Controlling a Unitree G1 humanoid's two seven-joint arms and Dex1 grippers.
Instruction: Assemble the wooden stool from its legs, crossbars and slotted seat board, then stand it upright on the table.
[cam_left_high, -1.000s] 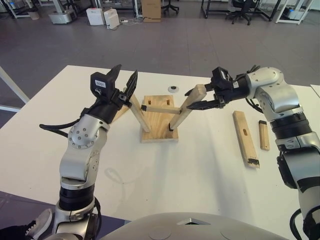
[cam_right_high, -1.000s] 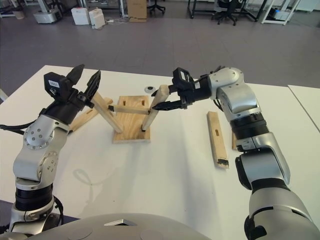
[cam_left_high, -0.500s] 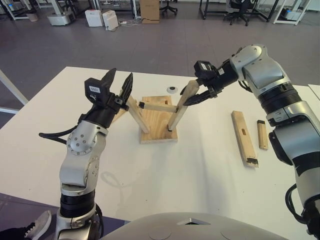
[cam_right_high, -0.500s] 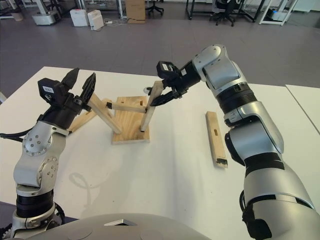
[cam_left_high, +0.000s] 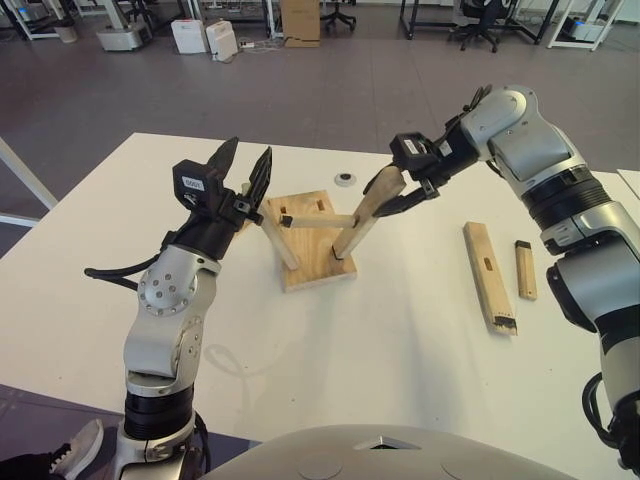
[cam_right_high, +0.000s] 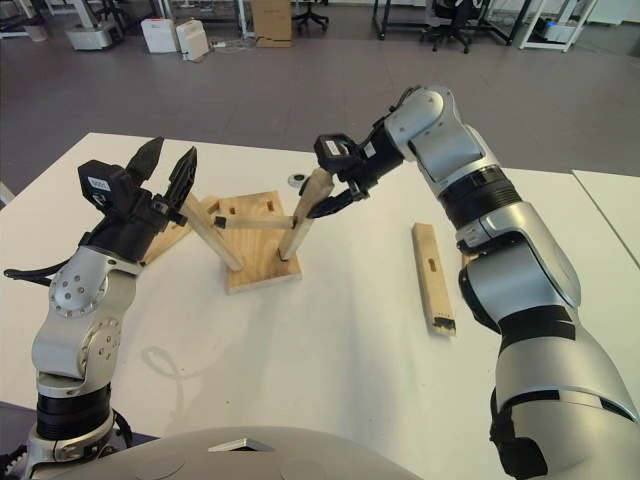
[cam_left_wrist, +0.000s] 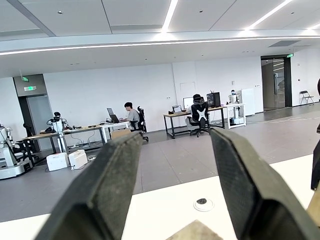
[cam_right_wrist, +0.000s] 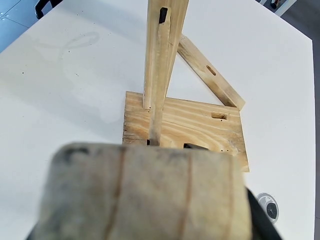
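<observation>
The slotted seat board (cam_left_high: 322, 264) lies flat on the white table (cam_left_high: 400, 350). Two legs stand tilted in its slots, with a crossbar (cam_left_high: 318, 220) fitted in the right one only. My right gripper (cam_left_high: 392, 192) is shut on the top of the right leg (cam_left_high: 360, 218); the right wrist view looks down that leg (cam_right_wrist: 145, 195) onto the seat board (cam_right_wrist: 200, 130). My left gripper (cam_left_high: 250, 152) is open, fingers pointing up, beside the top of the left leg (cam_left_high: 278, 236). The left wrist view shows the wide gap of the left gripper (cam_left_wrist: 175, 150).
A loose leg (cam_left_high: 490, 275) and a short crossbar (cam_left_high: 526, 270) lie on the table to the right. Another loose leg (cam_right_wrist: 210, 80) lies behind the seat board on the left. A small round cable port (cam_left_high: 345, 179) sits at the table's far side.
My right arm has swung its elbow up while holding the right leg, and the seat board has turned slightly on the table. The left gripper has stayed open at the left leg.
</observation>
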